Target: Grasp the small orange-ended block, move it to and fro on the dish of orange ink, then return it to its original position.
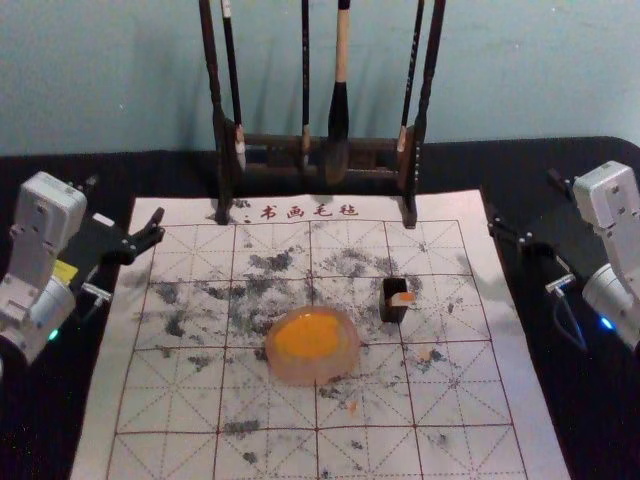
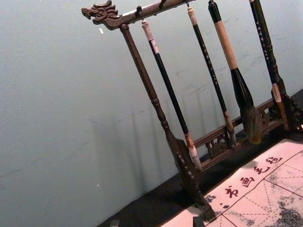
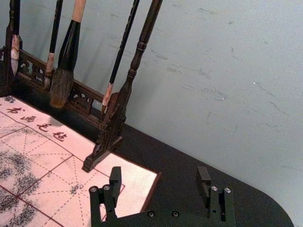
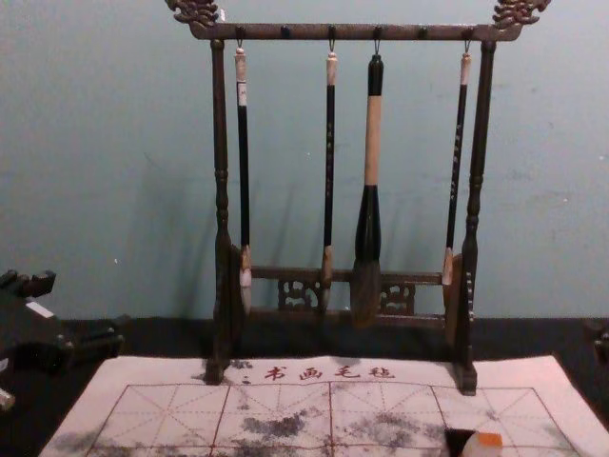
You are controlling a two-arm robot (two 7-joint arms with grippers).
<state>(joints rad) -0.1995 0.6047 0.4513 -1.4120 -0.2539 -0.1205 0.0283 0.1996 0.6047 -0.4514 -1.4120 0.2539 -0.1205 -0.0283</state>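
- Small white, orange-ended block (image 1: 402,299) on a black rectangular rest (image 1: 394,313).
- Round pinkish dish (image 1: 312,370) of orange ink, left of it.
- My right gripper (image 1: 524,197), empty, wide open, and left gripper (image 1: 125,200), likewise, flank the white gridded mat (image 1: 170,405).

A blue-green wall (image 1: 520,70) stands behind the black table (image 1: 460,165).

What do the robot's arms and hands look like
The left arm and right arm are pale grey, blocky and rounded. The left carries a yellow label and green light; the right, a blue light and thin cable. The left hand and right hand are black; the right has two blunt fingers and round screws.
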